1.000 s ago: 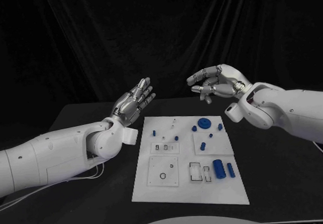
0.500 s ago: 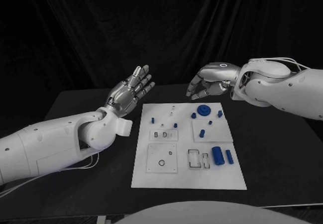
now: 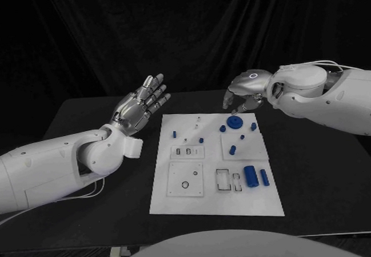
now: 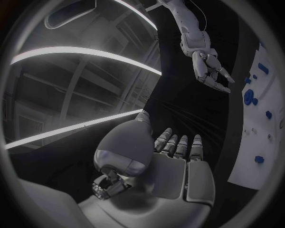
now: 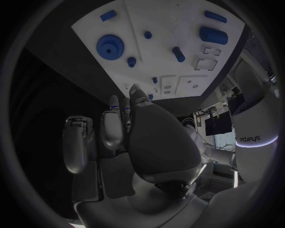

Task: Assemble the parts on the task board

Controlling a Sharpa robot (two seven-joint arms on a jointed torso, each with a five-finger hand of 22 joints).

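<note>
1. Biggest risk imo: the right hand (image 3: pixel 243 95) hangs above the far end of the task board (image 3: pixel 181 206), right over the blue gear-looking disc (image 3: pixel 234 124). There's a little blue peg (image 3: pixel 252 127) just beside the disc and another small blue piece (image 3: pixel 222 128) on its other side. If the hand drops with its fingers bunched like that, it could knock those neighbours out of their spots before it gets a grip on anything.

2. Second worry: the board just sits loose on the black table (image 3: pixel 319 174) as far as I can tell. A sideways shove from a finger could slide the whole plate, and then every target is off.

3. The long blue cylinder (image 3: pixel 249 177) and the thinner blue bar (image 3: pixel 264 179) lie on the near part of the board, beside the rectangular slots. They look like they'd roll if bumped.

4. Right hand state: fingers curled downward toward the board, nothing in them, not touching any part. The right wrist view agrees, fingers close together and the board well apart from them.

5. Left hand (image 3: pixel 140 105): flat and released, fingers straight and spread a bit, raised off to the board's left side, holding and touching nothing.
</note>
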